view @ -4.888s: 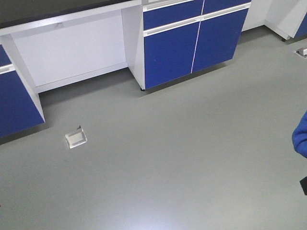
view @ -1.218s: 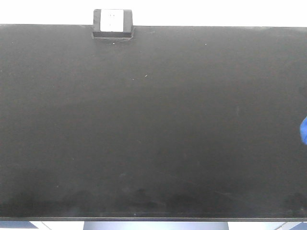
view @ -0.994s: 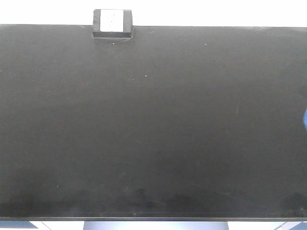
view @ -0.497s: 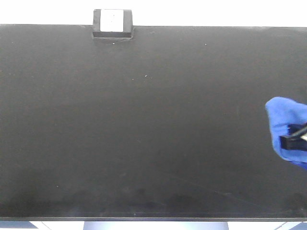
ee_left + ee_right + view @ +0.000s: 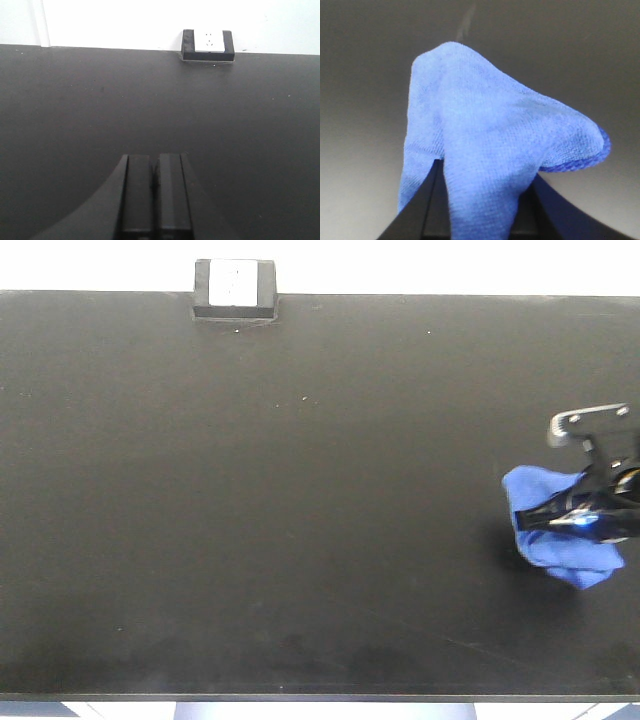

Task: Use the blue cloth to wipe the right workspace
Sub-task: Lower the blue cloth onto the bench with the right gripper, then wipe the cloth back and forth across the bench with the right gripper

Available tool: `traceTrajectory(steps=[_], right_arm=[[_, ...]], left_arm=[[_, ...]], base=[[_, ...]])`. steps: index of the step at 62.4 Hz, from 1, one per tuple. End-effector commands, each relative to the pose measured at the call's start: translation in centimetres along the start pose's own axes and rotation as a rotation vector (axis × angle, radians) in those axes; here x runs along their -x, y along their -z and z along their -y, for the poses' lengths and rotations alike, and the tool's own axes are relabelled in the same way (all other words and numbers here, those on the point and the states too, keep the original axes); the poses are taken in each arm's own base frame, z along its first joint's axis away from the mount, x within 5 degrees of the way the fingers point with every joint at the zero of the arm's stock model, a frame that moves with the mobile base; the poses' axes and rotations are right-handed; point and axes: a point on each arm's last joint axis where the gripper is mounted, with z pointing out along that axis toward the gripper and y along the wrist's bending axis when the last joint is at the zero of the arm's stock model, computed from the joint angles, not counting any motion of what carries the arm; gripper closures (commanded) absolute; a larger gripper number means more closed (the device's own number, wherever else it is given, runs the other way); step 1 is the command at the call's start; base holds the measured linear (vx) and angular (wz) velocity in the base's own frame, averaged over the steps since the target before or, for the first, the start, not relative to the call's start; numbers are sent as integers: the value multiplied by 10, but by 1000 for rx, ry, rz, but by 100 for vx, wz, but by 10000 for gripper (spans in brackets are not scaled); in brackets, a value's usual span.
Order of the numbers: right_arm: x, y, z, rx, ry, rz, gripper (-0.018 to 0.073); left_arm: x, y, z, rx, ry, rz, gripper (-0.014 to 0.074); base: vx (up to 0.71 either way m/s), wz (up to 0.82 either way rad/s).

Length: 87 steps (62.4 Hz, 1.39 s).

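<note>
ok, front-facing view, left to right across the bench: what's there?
On the right workspace: black box with white face → blue cloth. The right gripper holding the cloth overlaps it, so it is not ordered separately.

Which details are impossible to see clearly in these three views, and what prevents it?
1. Fingers of the right gripper: in the right wrist view the blue cloth it holds covers them.
2. Whether the cloth touches the right workspace: the front view looks from above, and fabric fills the wrist view.
3. Marks on the white face of the black box: too small in the front and left wrist views.
</note>
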Motion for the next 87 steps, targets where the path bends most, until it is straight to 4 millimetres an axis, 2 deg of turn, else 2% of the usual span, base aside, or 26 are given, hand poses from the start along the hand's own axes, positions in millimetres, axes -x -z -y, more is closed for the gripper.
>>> traceTrajectory(steps=[1,6,10,13,24,29,32,35,40,50,55,58,62,67,79,85,87], right_arm=[[15,-6,2,-9,3,85,559],[12,-20,-2,9,-29,50,559],[12,-26,-13,36,-34,37,559],[13,-28,-25,63,-15,42,559],[15,-22,-94,185,210,136,559],[14,-19,-109,213,254,155,559],[14,-19,-109,211,252,155,559],[15,-20,-102,195,252,152,559],[17,-25,-78,145,215,131,559],[16,-30,-3,-1,27,101,559],[14,-29,25,-51,-116,114,559],[13,-29,34,-64,-190,123,559],[13,-29,35,-60,-261,129,559],[15,-29,22,-27,-244,123,559],[21,-26,-65,133,55,155,559],[19,-21,-97,192,151,188,559],[19,-20,-102,199,167,199,559]], left_arm=[[-2,-1,1,-19,6,65,602],[-2,-1,1,-19,6,65,602],[-2,-1,1,-19,6,65,602],[-2,-1,1,-19,6,65,602],[-2,-1,1,-19,6,65,602],[-2,-1,1,-19,6,65,602],[-2,-1,1,-19,6,65,602],[-2,-1,1,-19,6,65,602],[-2,-1,1,-19,6,65,602],[-2,-1,1,-19,6,65,602],[-2,-1,1,-19,6,65,602],[-2,-1,1,-19,6,65,602],[-2,-1,1,-19,6,65,602],[-2,-1,1,-19,6,65,602],[-2,-1,1,-19,6,65,602],[-2,-1,1,-19,6,65,602],[-2,-1,1,-19,6,65,602]], base=[[0,0],[0,0],[0,0],[0,0],[0,0],[0,0],[0,0],[0,0],[0,0],[0,0],[0,0],[0,0],[0,0],[0,0],[0,0],[0,0],[0,0]])
